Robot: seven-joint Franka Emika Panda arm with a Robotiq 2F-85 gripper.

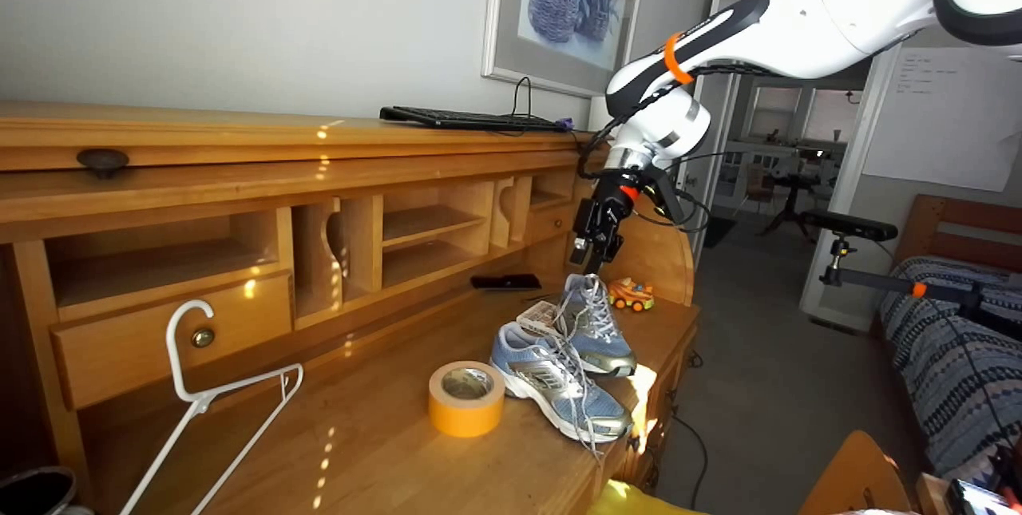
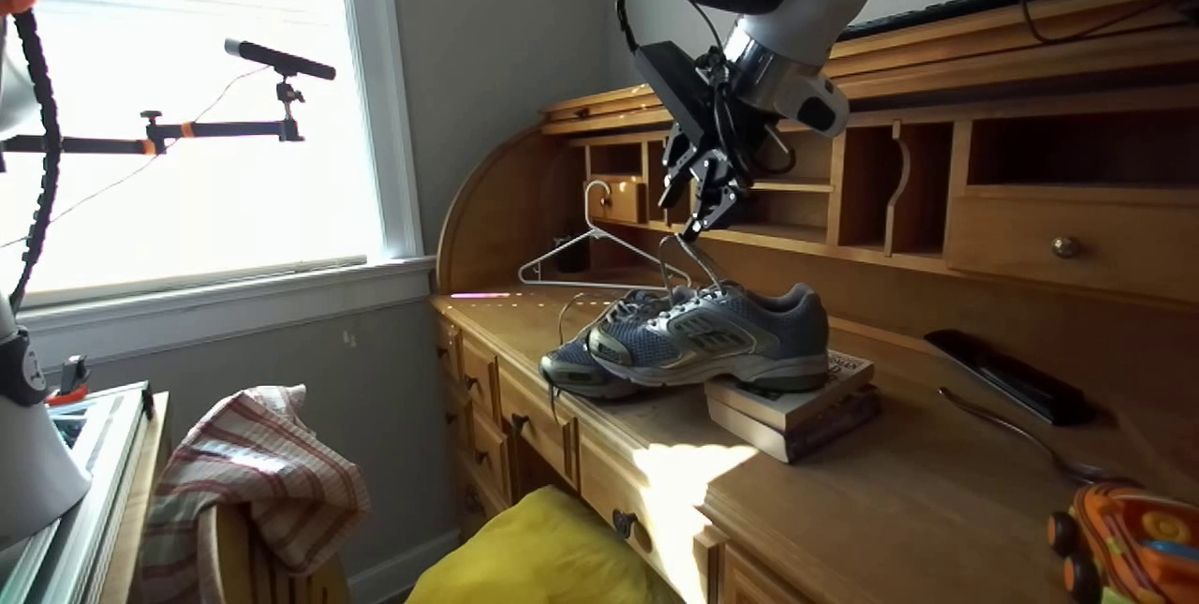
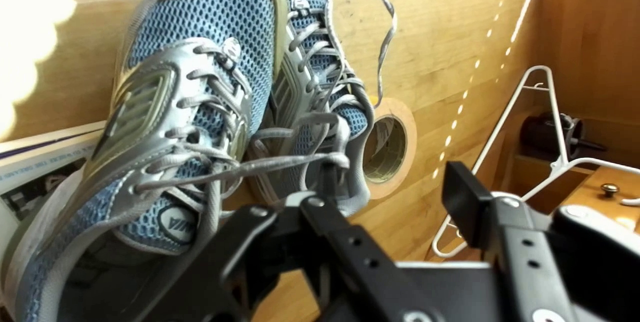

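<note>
My gripper is above a pair of blue and silver running shoes. In the wrist view its two black fingers stand apart. A grey shoelace of the nearer shoe loops around the tip of the left finger. In an exterior view the lace rises from the shoe to a fingertip of the gripper. That shoe rests with its heel on two stacked books. The second shoe lies beside it on the wooden desk. Nothing but the lace shows between the fingers.
An orange tape roll stands beside the shoes. A white hanger leans toward the cubbies. A toy car, a black flat object and a metal utensil lie on the desk. A keyboard lies on the upper shelf.
</note>
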